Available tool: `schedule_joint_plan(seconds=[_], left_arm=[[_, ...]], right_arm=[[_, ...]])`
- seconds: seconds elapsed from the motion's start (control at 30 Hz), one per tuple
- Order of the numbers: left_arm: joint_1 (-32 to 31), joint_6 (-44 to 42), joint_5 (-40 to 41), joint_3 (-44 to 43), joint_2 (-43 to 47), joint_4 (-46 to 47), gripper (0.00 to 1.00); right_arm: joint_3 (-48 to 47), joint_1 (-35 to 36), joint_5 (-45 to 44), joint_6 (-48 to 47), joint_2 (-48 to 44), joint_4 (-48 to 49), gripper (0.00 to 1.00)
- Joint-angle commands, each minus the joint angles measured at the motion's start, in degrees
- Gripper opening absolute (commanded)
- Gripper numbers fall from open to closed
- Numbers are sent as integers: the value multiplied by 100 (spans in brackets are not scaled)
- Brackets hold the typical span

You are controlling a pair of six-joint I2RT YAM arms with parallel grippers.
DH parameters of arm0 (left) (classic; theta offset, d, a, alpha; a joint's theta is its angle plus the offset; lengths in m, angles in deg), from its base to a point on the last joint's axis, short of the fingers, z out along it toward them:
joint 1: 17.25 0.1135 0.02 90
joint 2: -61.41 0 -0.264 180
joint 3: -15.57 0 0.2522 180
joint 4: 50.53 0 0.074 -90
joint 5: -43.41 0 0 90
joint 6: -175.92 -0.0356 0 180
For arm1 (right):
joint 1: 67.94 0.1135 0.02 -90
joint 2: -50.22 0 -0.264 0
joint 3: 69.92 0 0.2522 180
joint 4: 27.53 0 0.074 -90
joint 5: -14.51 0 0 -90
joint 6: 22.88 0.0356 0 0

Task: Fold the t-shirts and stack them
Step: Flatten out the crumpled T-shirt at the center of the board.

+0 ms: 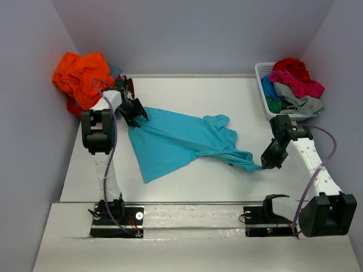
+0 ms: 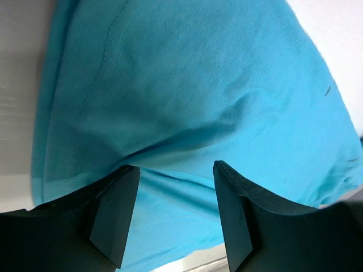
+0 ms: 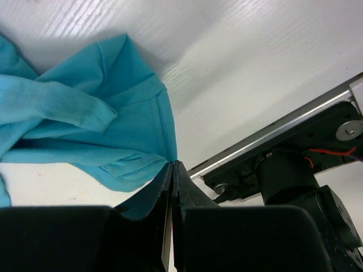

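Note:
A turquoise t-shirt [image 1: 170,139] lies partly spread on the white table, with a bunched sleeve trailing to the right. My left gripper [image 1: 136,116] is at the shirt's back-left corner. Its jaws stand open right above the cloth [image 2: 187,85], and a soft ridge of fabric runs between the fingertips [image 2: 122,192]. My right gripper [image 1: 266,165] is shut on the shirt's right-hand edge [image 3: 136,136], the cloth pinched at the very tips [image 3: 173,164]. More t-shirts lie in an orange heap [image 1: 79,73] at the back left.
A white slatted basket [image 1: 262,85] at the back right holds red, pink, grey, green and blue shirts [image 1: 295,82]. A metal rail [image 1: 187,207] with both arm bases runs along the near edge. Grey walls close in the left, right and back.

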Motion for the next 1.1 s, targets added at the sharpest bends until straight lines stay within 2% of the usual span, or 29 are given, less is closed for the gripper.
schedule_joint_plan(seconds=[0.0,0.1,0.17,0.27,0.3,0.4,0.43,0.47,0.53,0.7,0.77,0.9,1.07], left_arm=[[190,-7,337,76,161,-122,68],[190,2,284,102,187,-104,68],[190,11,266,155,248,-78,68],[190,2,249,225,345,-34,68],[190,2,249,243,362,-25,68],[190,-16,258,296,415,-16,68],[190,-16,249,305,424,-7,68],[190,-7,258,357,468,27,68],[190,-7,249,384,477,28,68],[138,-51,275,462,547,19,68],[138,-60,266,550,600,45,68],[15,-121,275,709,705,89,68],[-99,-191,319,806,741,98,68]], right_arm=[[132,-68,-62,195,-276,-597,7],[185,-68,211,169,-485,-659,8],[132,-68,246,125,-618,-668,13],[-122,-68,246,28,-637,-571,33],[-358,-68,255,11,-523,-545,43],[-772,-68,237,-68,-408,-431,59],[-1026,-68,211,-86,-373,-370,67],[-1124,-68,168,-165,-259,-160,69],[-1239,-68,193,-305,4,78,71],[-1327,-68,1245,-551,1522,1604,70],[-1528,-68,1301,-657,1954,1906,69],[-2711,-68,1485,-912,3332,2198,66],[-4278,195,1380,-1150,4433,1987,66]])
